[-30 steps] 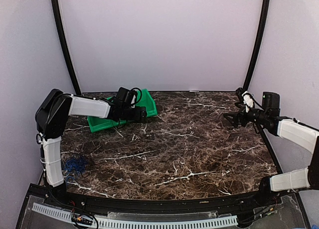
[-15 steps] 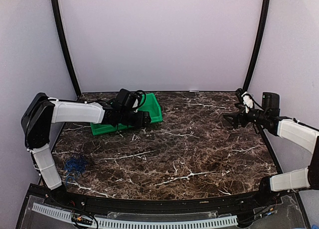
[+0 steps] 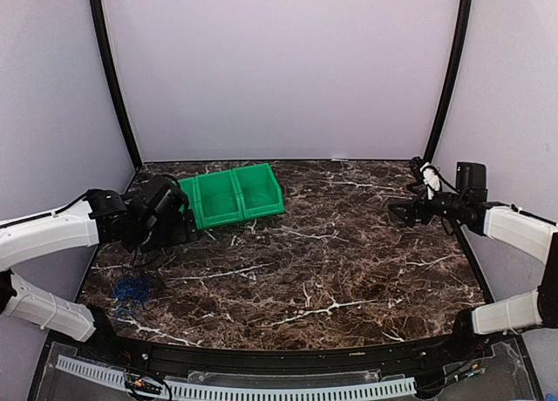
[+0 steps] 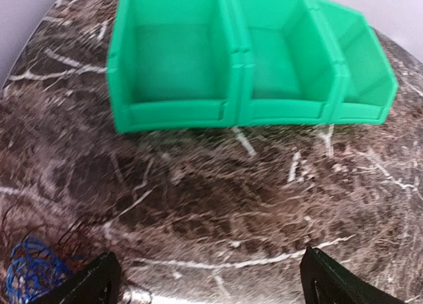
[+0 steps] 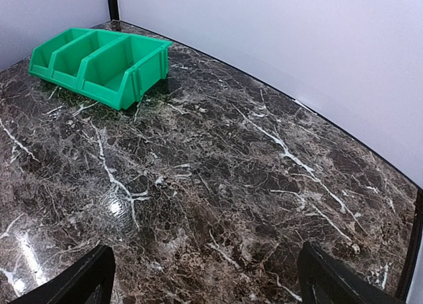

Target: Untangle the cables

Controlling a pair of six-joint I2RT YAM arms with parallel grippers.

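A tangle of blue and dark cables (image 3: pixel 131 289) lies on the marble table near the front left; it also shows in the left wrist view (image 4: pixel 30 277) at the bottom left corner. My left gripper (image 3: pixel 179 225) is open and empty, between the green bin and the cables, its jaws wide apart above bare table (image 4: pixel 208 284). My right gripper (image 3: pixel 403 211) is open and empty at the far right, held above bare table (image 5: pixel 205 277), far from the cables.
A green bin with three compartments (image 3: pixel 234 196) stands at the back left, empty in both wrist views (image 4: pixel 251 59) (image 5: pixel 99 56). Black frame posts stand at both back corners. The table's right edge (image 3: pixel 466 253) runs under my right arm.
My left arm has pulled back from the green bin toward the front left, its gripper now off the bin. The bin has shifted slightly. The right arm has barely moved.
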